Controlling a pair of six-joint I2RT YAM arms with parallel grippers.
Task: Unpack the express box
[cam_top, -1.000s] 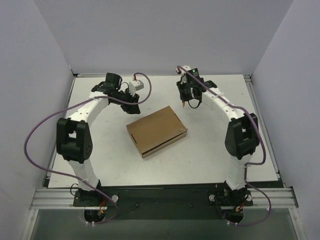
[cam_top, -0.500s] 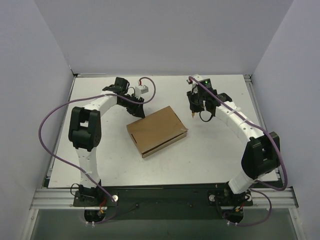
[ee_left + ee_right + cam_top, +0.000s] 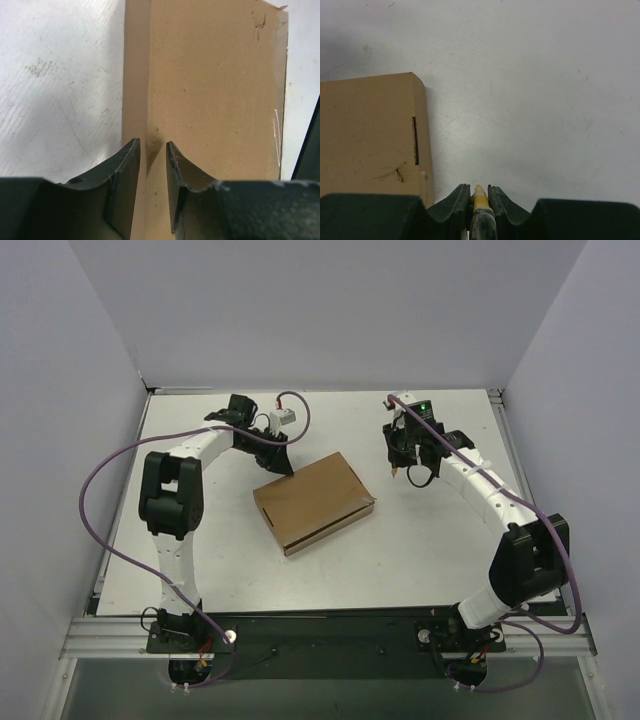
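The express box (image 3: 313,502) is a flat brown cardboard box lying closed in the middle of the white table. My left gripper (image 3: 280,462) is at the middle of its far-left edge. In the left wrist view the box (image 3: 215,100) fills about half the frame, and my left gripper (image 3: 153,145) is narrowly open just over the box's top edge, holding nothing. My right gripper (image 3: 397,472) hangs off the box's far-right corner. In the right wrist view my right gripper (image 3: 479,187) is shut on a small yellow utility knife (image 3: 481,202), tip towards the table, with the box (image 3: 367,135) to its left.
The white table (image 3: 430,540) is enclosed by grey walls at the back and on both sides. Purple cables (image 3: 95,490) loop off both arms. A slot (image 3: 414,140) shows in the box's side flap.
The left arm has swung in, bringing its gripper to the middle of the box's far-left edge. The right gripper has moved right and slightly nearer with the knife.
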